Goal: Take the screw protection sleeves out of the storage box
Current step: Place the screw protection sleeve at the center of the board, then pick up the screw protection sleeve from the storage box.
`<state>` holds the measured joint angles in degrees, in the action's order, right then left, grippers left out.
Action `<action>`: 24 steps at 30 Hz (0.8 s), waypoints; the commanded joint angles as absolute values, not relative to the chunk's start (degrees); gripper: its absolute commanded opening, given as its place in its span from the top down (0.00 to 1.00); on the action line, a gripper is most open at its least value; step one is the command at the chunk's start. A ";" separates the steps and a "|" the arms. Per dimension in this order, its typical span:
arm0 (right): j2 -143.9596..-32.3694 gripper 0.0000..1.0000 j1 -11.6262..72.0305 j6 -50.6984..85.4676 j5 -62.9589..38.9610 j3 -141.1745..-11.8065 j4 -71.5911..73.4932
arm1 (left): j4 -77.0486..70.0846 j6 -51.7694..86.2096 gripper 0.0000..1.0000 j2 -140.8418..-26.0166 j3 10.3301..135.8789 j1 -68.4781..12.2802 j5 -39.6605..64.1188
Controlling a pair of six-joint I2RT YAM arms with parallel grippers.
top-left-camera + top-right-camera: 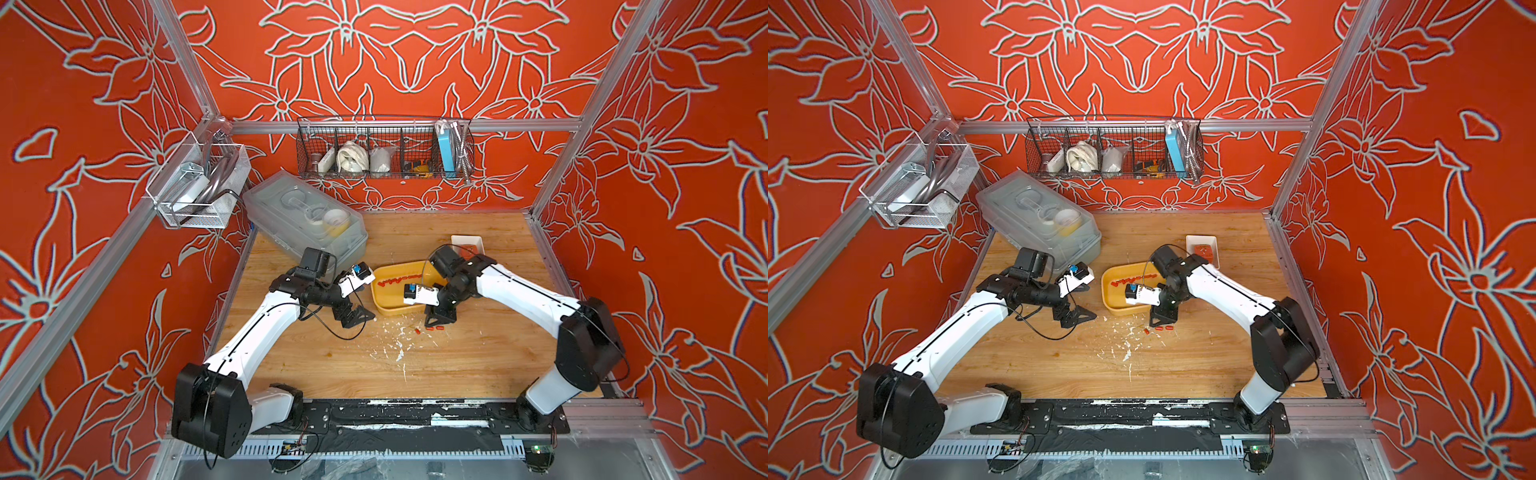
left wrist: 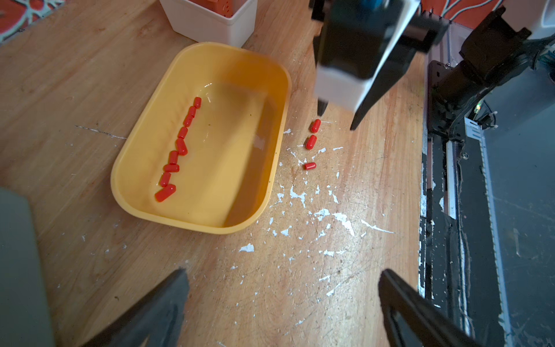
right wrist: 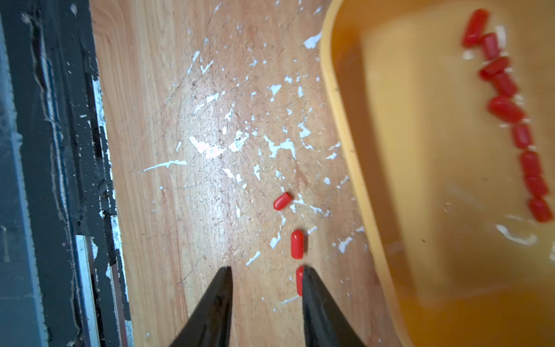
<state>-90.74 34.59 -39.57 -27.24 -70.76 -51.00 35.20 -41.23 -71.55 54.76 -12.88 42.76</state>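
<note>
The yellow storage box (image 1: 382, 309) (image 1: 1113, 307) sits mid-table, and a row of several red screw protection sleeves (image 2: 180, 147) (image 3: 507, 108) lies inside it. Three more sleeves (image 1: 434, 328) (image 2: 310, 142) lie in a line on the wood just outside its near rim (image 3: 339, 120). My right gripper (image 3: 265, 269) (image 1: 436, 322) is low over that line and open; one sleeve (image 3: 299, 279) rests on the table below one finger, not pinched. My left gripper (image 2: 283, 272) (image 1: 365, 318) hangs wide open and holds nothing, left of the box over bare wood.
A small white bin (image 1: 467, 241) with an orange block stands behind the box. At the back left is a large clear lidded box (image 1: 303, 220). Wire baskets (image 1: 384, 147) (image 1: 199, 187) hang on the walls. White flecks (image 1: 399, 353) mark the wood, and a black rail (image 1: 415, 415) runs along the front.
</note>
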 commanded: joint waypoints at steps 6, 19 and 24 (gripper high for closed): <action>-86.59 0.60 26.75 -34.05 -26.05 -71.03 -41.39 | 35.39 -46.29 0.04 -78.35 60.60 -18.05 39.04; -104.42 0.59 26.35 -29.87 -15.42 -83.91 -36.15 | 21.65 -37.46 0.10 -87.87 63.97 -23.94 32.26; -100.93 0.58 23.94 -28.73 -17.88 -79.85 -34.54 | 21.88 -38.82 0.17 -92.88 66.88 -27.31 26.25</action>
<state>-103.92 25.52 -30.68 -17.47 -81.56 -35.24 23.55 -39.86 -90.45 64.73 -25.30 30.20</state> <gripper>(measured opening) 0.418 0.841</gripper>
